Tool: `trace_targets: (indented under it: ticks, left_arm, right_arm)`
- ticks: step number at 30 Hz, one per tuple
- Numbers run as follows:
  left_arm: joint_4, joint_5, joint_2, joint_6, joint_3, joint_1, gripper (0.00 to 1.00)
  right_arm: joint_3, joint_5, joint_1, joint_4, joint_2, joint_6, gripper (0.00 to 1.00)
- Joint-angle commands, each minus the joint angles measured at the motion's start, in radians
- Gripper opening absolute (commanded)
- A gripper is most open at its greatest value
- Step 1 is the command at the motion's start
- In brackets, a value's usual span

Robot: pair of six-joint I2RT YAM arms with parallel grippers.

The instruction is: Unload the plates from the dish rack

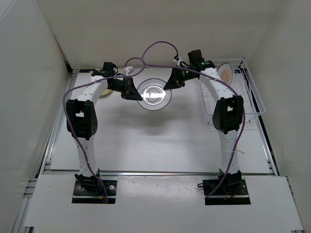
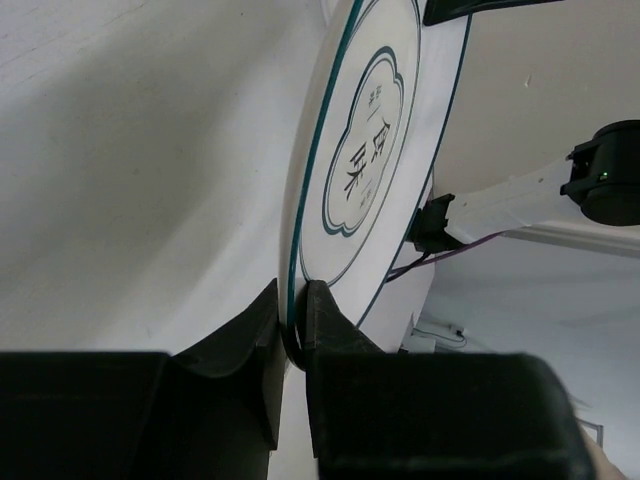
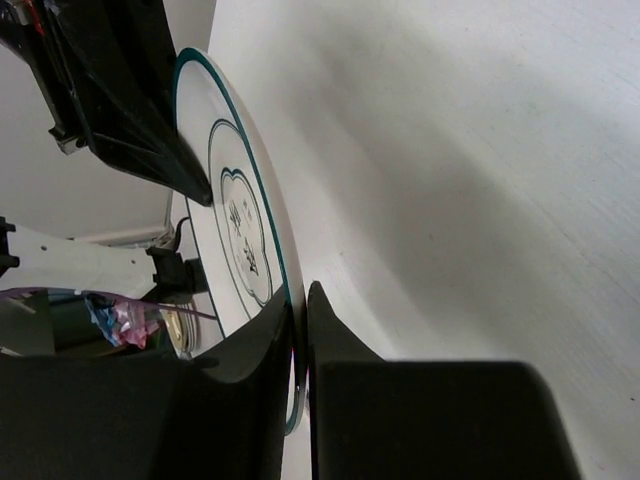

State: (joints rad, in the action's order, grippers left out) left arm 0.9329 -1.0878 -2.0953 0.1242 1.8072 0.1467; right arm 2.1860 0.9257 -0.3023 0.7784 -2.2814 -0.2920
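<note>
Ringed plate (image 1: pixel 154 94) hangs over mid-worktop (image 1: pixel 146 141), face up, spanning the gap between both hands. Left hand (image 1: pixel 132 92) is clamped on one rim and right hand (image 1: pixel 171 82) on the opposite rim; both wrist views show the edge pinched tight. The plate lies straight ahead of each hand, at a slant.

Likely a handover: one hand must release first, or the two pull against each other.

Sunburst plate (image 1: pixel 226 73) stands in the dish rack (image 1: pixel 255 104), behind and outboard of the right hand. Cream-tan plate (image 1: pixel 111 91) lies just behind the left hand, partly hidden.
</note>
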Motion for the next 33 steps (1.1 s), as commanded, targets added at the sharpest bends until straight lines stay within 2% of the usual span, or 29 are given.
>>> trace_targets:
  ticks: [1, 2, 3, 5, 6, 7, 10, 13, 18, 20, 26, 28, 33]
  left_arm:
    - [-0.040, -0.015, 0.023, -0.023, 0.041, 0.033, 0.10]
    - [-0.040, -0.001, 0.023, -0.014, 0.055, 0.033, 0.10]
    - [-0.049, 0.008, 0.023, -0.014, 0.067, 0.033, 0.10]
    - [-0.065, 0.049, 0.023, 0.021, 0.092, 0.033, 0.10]
    - [-0.065, 0.066, 0.023, 0.032, 0.102, 0.033, 0.10]
    - [-0.078, 0.084, 0.023, 0.044, 0.116, 0.033, 0.10]
    - [-0.104, 0.156, -0.012, 0.089, 0.185, 0.033, 0.10]
    - [-0.127, 0.201, -0.069, 0.130, 0.274, 0.033, 0.10]
    - [-0.201, 0.190, -0.175, 0.230, 0.375, -0.012, 0.10]
    - [-0.221, 0.158, -0.230, 0.239, 0.400, -0.038, 0.10]
    - [-0.287, 0.118, -0.377, 0.287, 0.495, -0.058, 0.10]
    - [-0.305, 0.118, -0.407, 0.313, 0.517, -0.058, 0.10]
    - [-0.356, 0.129, -0.482, 0.353, 0.537, -0.058, 0.10]
  right_arm:
    - [0.049, 0.029, -0.008, -0.039, 0.002, -0.038, 0.00]
    - [0.049, 0.009, -0.008, -0.030, 0.020, -0.021, 0.06]
    - [0.049, -0.025, 0.011, 0.010, 0.031, -0.001, 0.32]
    - [0.049, -0.153, 0.029, 0.047, 0.080, 0.046, 0.57]
    - [0.014, -0.198, 0.052, 0.058, 0.101, 0.065, 0.74]
    - [0.002, -0.252, 0.063, 0.082, 0.149, 0.109, 0.78]
    - [-0.070, -0.478, 0.086, 0.102, 0.238, 0.158, 0.81]
    - [-0.159, -0.577, 0.111, 0.113, 0.403, 0.215, 0.83]
    - [-0.369, -0.818, 0.101, 0.148, 0.618, 0.273, 0.84]
    - [-0.507, -0.916, 0.101, 0.188, 0.738, 0.304, 0.85]
    - [-0.825, -0.944, 0.175, 0.232, 1.088, 0.611, 0.88]
    - [-0.842, -0.961, 0.212, 0.243, 1.158, 0.660, 0.88]
    - [-0.830, -0.930, 0.233, 0.403, 1.194, 0.660, 0.88]
